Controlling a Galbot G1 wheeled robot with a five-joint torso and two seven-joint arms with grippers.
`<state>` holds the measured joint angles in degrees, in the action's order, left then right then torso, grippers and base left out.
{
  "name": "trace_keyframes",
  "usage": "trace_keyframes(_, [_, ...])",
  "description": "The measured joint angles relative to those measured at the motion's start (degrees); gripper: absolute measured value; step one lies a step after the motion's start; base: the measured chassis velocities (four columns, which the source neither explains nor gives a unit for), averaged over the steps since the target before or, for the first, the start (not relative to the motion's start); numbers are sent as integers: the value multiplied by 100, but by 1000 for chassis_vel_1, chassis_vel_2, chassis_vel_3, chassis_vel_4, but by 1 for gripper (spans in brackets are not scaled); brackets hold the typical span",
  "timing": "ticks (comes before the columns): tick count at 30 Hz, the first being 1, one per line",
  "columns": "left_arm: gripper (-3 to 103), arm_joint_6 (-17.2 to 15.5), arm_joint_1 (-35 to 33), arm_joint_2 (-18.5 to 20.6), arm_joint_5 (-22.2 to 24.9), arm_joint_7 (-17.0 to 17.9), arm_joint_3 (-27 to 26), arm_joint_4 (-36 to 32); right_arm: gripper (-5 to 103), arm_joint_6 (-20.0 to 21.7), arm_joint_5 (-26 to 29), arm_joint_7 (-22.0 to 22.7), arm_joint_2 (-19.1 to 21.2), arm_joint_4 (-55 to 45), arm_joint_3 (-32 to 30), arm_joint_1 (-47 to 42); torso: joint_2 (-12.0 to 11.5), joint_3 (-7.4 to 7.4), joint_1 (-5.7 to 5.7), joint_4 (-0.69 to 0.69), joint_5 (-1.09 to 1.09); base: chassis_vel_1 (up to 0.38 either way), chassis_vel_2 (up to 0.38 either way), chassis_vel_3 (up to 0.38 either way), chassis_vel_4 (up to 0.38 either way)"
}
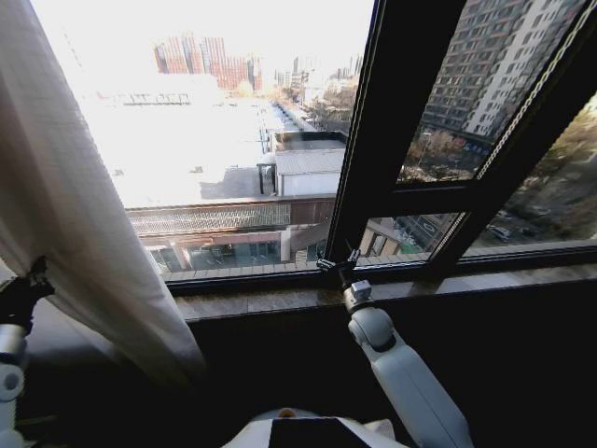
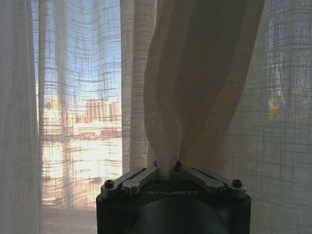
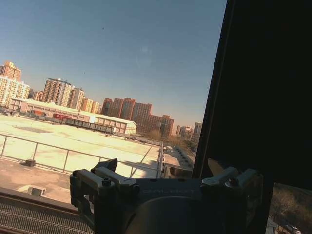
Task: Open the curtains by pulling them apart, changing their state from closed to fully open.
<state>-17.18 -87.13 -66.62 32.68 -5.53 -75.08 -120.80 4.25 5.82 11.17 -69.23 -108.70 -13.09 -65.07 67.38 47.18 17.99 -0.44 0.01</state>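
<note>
One cream curtain panel [image 1: 70,205] hangs bunched along the left side of the window in the head view, its lower end slanting rightward. My left gripper [image 1: 34,280] is at the far left edge, against the fabric. In the left wrist view the left gripper [image 2: 168,170] is shut on a gathered fold of the curtain [image 2: 195,83], with sheer pleats behind it. My right gripper [image 1: 337,265] is held up just above the sill, beside the dark frame bar. In the right wrist view it [image 3: 163,168] stands open with nothing between its fingers.
A dark window frame [image 1: 396,121] runs upright right of centre, with a crossbar [image 1: 438,198] to its right. A stone sill [image 1: 270,301] runs below the glass. Rooftops and tower blocks lie outside. My own torso [image 1: 308,431] shows at the bottom.
</note>
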Motion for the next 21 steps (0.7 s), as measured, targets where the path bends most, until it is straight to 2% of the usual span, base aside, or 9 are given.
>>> trace_keyframes(4, [0,-39,100,-147,-304,-29,534,-240,100,41,-118,-134,-9,-26,-9,-6,0,0,1,0,0,0,0,0,0])
trace_keyframes(8, [0,-77,190,-233,-484,-26,802,-318,100,42,-218,-159,-35,-28,-4,-14,0,0,1,-1,1,0,0,0,0])
trace_keyframes(21, [0,-83,365,-488,-705,-4,1071,-285,100,38,-347,-145,-197,2,155,-10,0,0,0,0,1,44,40,-44,-42])
